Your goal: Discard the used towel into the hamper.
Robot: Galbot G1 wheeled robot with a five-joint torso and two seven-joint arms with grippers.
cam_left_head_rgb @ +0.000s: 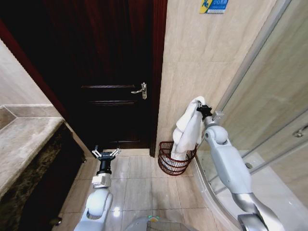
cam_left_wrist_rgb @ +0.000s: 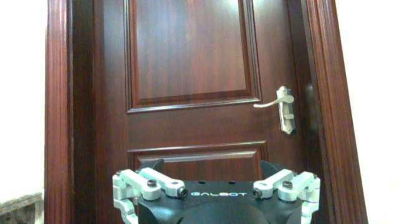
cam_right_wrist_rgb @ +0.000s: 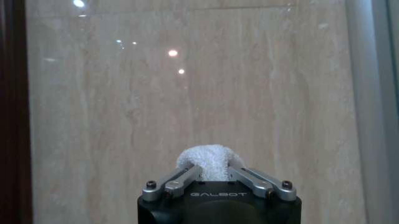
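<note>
The right gripper point(cam_left_head_rgb: 204, 110) clamps the white fluffy towel point(cam_left_head_rgb: 188, 130), which hangs over the round reddish-brown woven hamper point(cam_left_head_rgb: 172, 162) below it; release remains. The left gripper point(cam_left_head_rgb: 106, 154) is open and idle.

I am counting one white towel point(cam_left_head_rgb: 189, 126), one wire hamper point(cam_left_head_rgb: 173, 159) and one dark wooden door point(cam_left_head_rgb: 113, 72) with one lever handle point(cam_left_head_rgb: 140, 89). Two grippers are showing — the left gripper point(cam_left_head_rgb: 106, 154) and the right gripper point(cam_left_head_rgb: 204, 110) — plus one stone countertop point(cam_left_head_rgb: 21, 139) and one blue wall sign point(cam_left_head_rgb: 213, 6).
</note>
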